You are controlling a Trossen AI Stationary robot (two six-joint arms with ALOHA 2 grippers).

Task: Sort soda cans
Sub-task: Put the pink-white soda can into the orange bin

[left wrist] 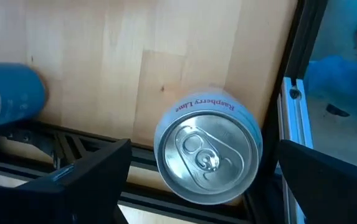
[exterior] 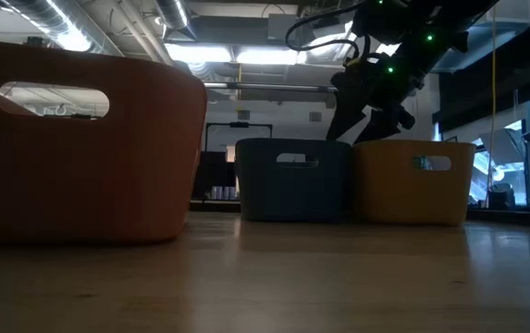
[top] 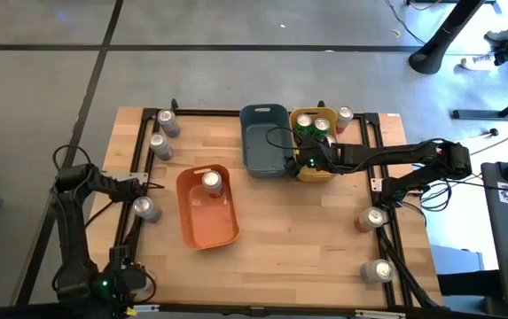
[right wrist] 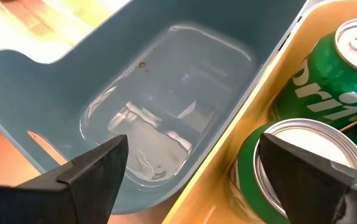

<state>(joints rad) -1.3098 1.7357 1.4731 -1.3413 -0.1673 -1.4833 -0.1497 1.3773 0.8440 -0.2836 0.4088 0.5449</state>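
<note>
Right tool (top: 305,160) was seen open over the yellow bin (top: 300,170), three green cans (top: 312,127) inside. Left tool (top: 153,198) was spread around a can (top: 146,208) at 8 o'clock. One can sat in the orange bin (top: 191,230); seven were left on the desk (top: 298,239).

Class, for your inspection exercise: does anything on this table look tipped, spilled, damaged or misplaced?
Nothing stands out. The cans in view stand upright, the green cans sit in the yellow bin, one can in the orange bin, and the blue bin is empty.
</note>
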